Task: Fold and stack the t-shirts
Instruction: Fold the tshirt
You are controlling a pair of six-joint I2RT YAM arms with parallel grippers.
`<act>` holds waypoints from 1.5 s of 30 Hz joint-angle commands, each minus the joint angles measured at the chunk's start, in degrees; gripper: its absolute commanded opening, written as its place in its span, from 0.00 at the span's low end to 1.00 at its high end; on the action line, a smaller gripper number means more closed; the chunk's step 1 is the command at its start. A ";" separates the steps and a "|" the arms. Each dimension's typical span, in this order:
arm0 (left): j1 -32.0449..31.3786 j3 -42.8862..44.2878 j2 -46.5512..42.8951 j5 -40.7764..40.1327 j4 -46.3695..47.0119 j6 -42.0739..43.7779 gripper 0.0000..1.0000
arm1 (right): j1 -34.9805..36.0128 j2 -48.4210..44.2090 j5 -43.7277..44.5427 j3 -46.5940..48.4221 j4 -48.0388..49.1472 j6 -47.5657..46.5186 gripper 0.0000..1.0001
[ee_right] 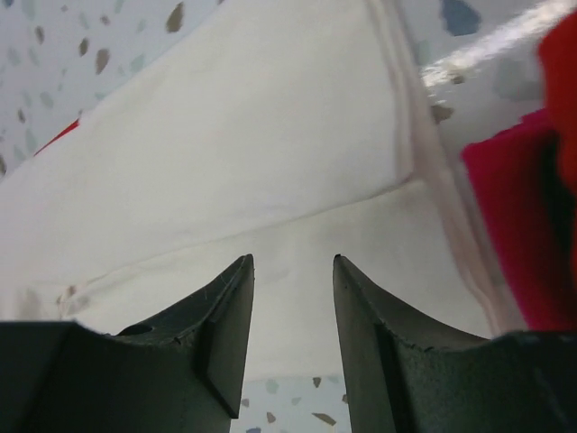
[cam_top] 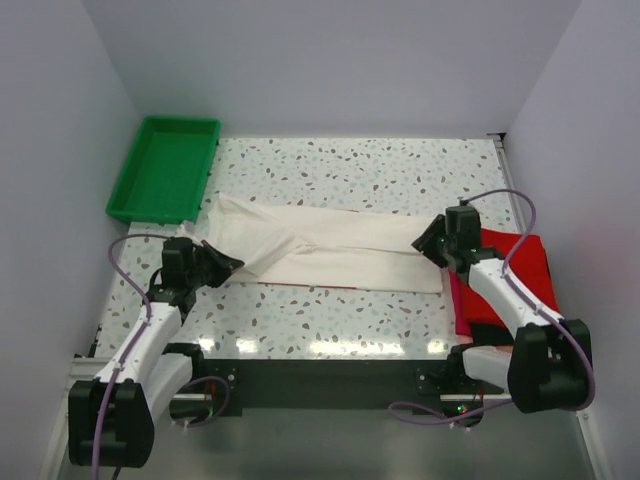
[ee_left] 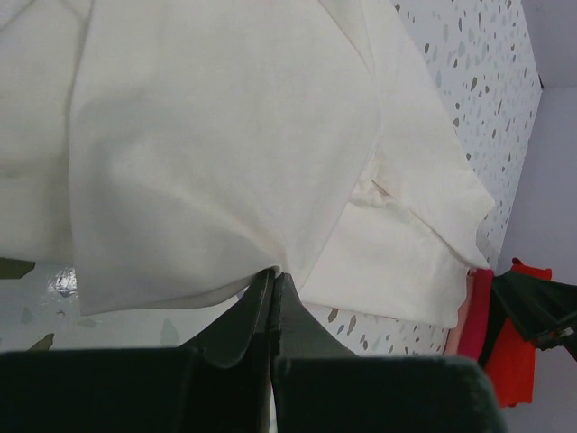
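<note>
An off-white t-shirt (cam_top: 330,255) lies folded into a long band across the middle of the table. My left gripper (cam_top: 232,265) is shut on the band's near-left edge, and the cloth (ee_left: 225,135) is pinched at its fingertips (ee_left: 273,271). At the band's right end, my right gripper (cam_top: 432,245) is open. Its jaws (ee_right: 293,262) stand apart just above the off-white cloth (ee_right: 252,153) with nothing between them. Bright red t-shirts (cam_top: 525,270) lie in a pile at the right edge, partly under my right arm. They also show in the wrist views (ee_right: 514,225) (ee_left: 514,361).
A green plastic tray (cam_top: 165,165) stands at the far left corner. White walls close in the table on the left, back and right. Speckled tabletop (cam_top: 340,320) shows between the shirt and the arm bases. A dark strip (ee_right: 554,180) runs through the red pile.
</note>
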 commanded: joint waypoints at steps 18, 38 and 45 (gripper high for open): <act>-1.95 -2.84 -4.77 1.90 1.56 0.20 0.00 | 46.38 23.79 4.24 13.32 28.82 10.89 0.53; -6.52 -3.99 -1.26 4.01 5.42 0.20 0.00 | 53.16 36.81 5.28 20.97 37.79 22.67 0.67; -6.87 -2.93 -0.12 5.42 5.34 1.78 0.05 | 53.25 39.36 7.30 25.54 33.93 22.15 0.40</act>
